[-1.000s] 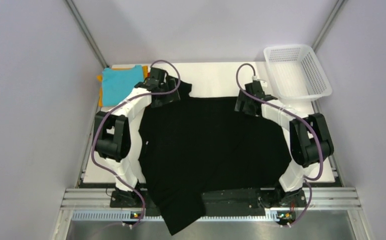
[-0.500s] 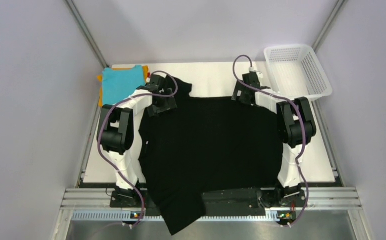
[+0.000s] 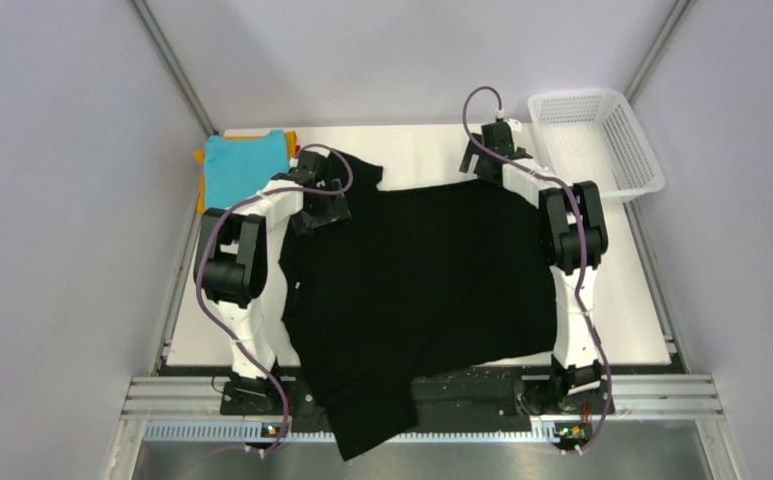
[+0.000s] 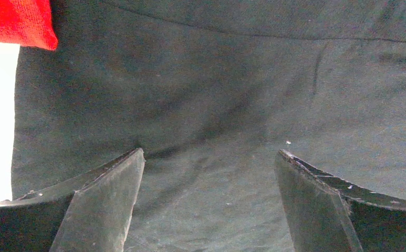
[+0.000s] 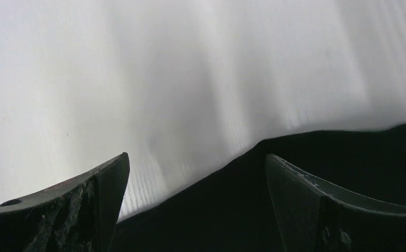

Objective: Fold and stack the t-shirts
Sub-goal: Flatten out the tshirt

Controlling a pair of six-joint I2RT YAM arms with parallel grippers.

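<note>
A large black t-shirt (image 3: 422,280) lies spread over the table's middle, one corner hanging over the near edge. My left gripper (image 3: 322,200) hovers open over its far left part; in the left wrist view the left gripper (image 4: 208,152) shows only black cloth (image 4: 216,94) between its fingers. My right gripper (image 3: 480,165) is open at the shirt's far right edge. In the right wrist view the right gripper (image 5: 196,155) straddles the black hem (image 5: 274,173) and white table. A folded teal tee (image 3: 237,165) lies on an orange-yellow one (image 3: 201,190) at far left; a red corner (image 4: 17,21) shows.
A white mesh basket (image 3: 592,140) stands at the far right corner. The white table top (image 3: 422,155) shows beyond the shirt and along its right side. Grey walls close in on both sides, and a metal rail (image 3: 422,395) runs along the near edge.
My right arm has swung away and leftward to the shirt's far right edge. The shirt's right side has shifted inward, baring table at near right. The left arm moved down and slightly sideways.
</note>
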